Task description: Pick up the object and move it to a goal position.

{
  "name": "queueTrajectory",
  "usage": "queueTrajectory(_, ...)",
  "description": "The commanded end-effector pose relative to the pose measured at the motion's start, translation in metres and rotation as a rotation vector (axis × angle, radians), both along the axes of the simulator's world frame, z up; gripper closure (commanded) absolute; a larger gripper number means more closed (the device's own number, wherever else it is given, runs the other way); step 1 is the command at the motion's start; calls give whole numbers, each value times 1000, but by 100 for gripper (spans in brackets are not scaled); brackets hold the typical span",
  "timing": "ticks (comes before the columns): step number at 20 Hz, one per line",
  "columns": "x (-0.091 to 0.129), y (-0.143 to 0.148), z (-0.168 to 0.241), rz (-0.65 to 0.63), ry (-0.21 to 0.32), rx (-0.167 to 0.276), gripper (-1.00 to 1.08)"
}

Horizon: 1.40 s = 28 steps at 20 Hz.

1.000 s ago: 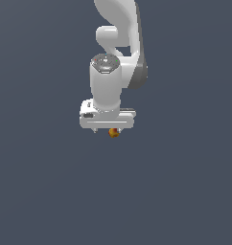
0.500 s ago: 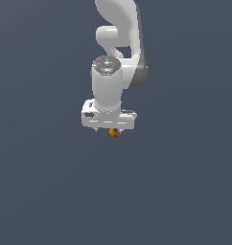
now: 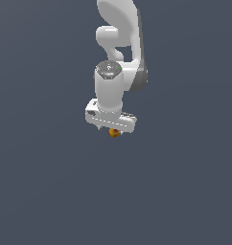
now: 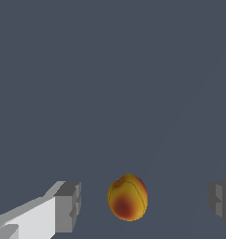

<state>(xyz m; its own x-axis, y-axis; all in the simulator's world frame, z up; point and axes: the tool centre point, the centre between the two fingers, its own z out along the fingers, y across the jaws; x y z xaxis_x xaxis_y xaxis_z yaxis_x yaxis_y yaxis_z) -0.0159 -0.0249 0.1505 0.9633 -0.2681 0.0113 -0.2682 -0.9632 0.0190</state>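
In the exterior view the white arm (image 3: 119, 52) reaches down from the top of the picture against a plain grey-blue ground (image 3: 51, 191), and its gripper (image 3: 113, 130) points downward, seen almost from above. From here the broad white hand hides most of the fingers, so only their tips and a small orange-yellow lump, the object (image 3: 114, 133), peek out just under its lower edge; how it sits relative to the fingers cannot be told from this picture. The wrist view fills that in: the object (image 4: 127, 197) is a roundish fruit-like thing with a faint seam and a reddish patch low on its side, lying between the two grey fingers (image 4: 68, 207) of the gripper (image 4: 145, 203). The fingers stand wide apart, with clear gaps of ground on both sides of the object, so neither pad touches it. One finger shows with its white mount, while the other is cut off at the picture's edge.
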Motion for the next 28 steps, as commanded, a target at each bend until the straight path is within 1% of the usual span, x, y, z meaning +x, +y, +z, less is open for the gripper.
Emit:
queueTrajectory(1,-5,2,-6,-69,-1,4,-92)
queueTrajectory(22,-51,13,-50,-653,-2,22,-92)
queueTrajectory(28,-63,14,-59,-783,-3,23,-92)
